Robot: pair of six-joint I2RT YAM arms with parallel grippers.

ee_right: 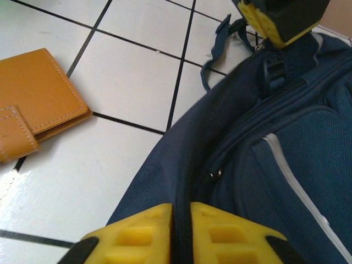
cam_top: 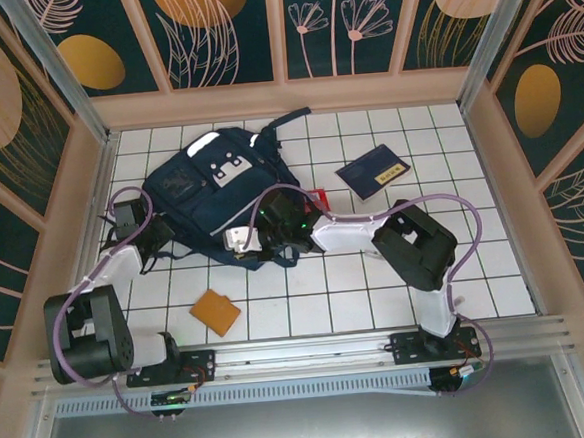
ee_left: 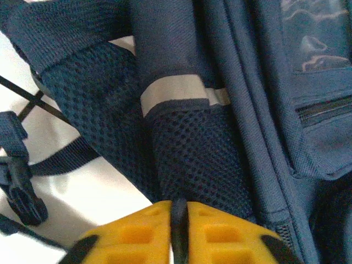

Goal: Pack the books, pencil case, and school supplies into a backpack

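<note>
top view looks down from high behind; both wrist views press close to the backpack (cam_top: 205,190), shared by all

Navy backpack (cam_top: 195,191) flat, book (cam_top: 373,171) apart

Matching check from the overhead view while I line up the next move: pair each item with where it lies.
Items:
1. large dark navy fabric backpack
2. thin flat dark navy book with gold marks
3. orange-tan square pad

Places:
A. closest to the near edge
B. left of centre, farther back
C. right of centre, farther back

Pairs: 1-B, 2-C, 3-A
</note>
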